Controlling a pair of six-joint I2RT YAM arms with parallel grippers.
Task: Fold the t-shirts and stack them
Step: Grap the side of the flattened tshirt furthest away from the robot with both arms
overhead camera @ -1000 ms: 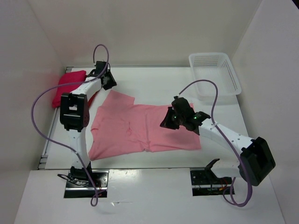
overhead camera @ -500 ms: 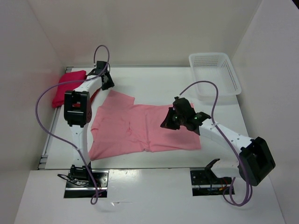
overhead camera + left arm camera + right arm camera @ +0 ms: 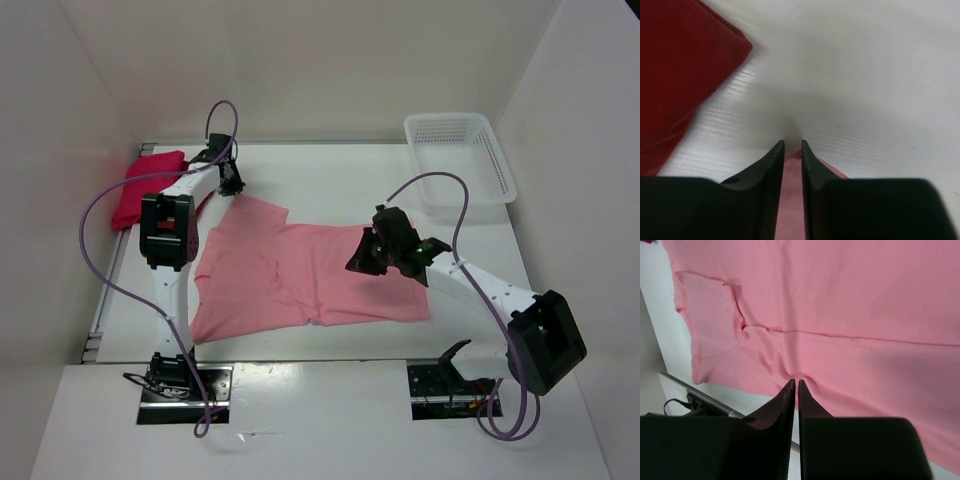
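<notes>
The salmon pink t-shirt (image 3: 300, 270) lies spread flat in the middle of the table. My left gripper (image 3: 232, 184) is at its far left corner, jaws nearly closed with pink cloth (image 3: 792, 200) between them. My right gripper (image 3: 362, 262) is over the shirt's right half, shut on nothing, above the cloth (image 3: 840, 315). A folded magenta-pink t-shirt (image 3: 150, 182) lies at the far left. A dark red edge (image 3: 202, 208) shows beside the left arm, and dark red cloth (image 3: 675, 75) fills the left of the left wrist view.
A white mesh basket (image 3: 462, 160) stands at the back right. White walls close the table at the back and both sides. The arm bases (image 3: 185, 385) sit at the near edge.
My left arm has shifted slightly right, its gripper settling at the shirt's far left corner. My right gripper has barely moved. The shirt lies as before.
</notes>
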